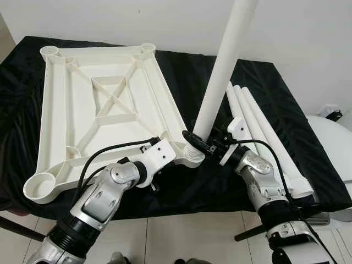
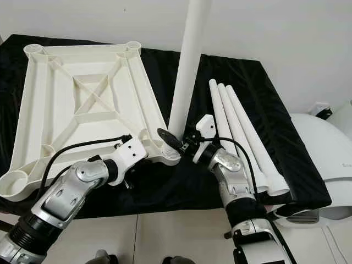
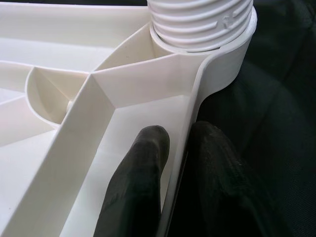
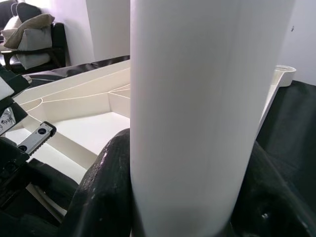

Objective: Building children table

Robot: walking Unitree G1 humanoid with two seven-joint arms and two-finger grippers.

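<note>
The right tool (image 2: 175,142) clenches an upright leg (image 2: 187,71) seated in the tabletop's (image 1: 104,104) near corner socket on the bench (image 1: 181,71). The left tool (image 3: 170,163) seemingly pinches the tabletop's rim.

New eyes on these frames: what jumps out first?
The white table leg standing upright in the near corner socket of the upside-down white tabletop, with the right gripper clamped around its base. The left gripper pinches the tabletop's rim beside that socket. Three spare legs lie on the black cloth to the right.
</note>
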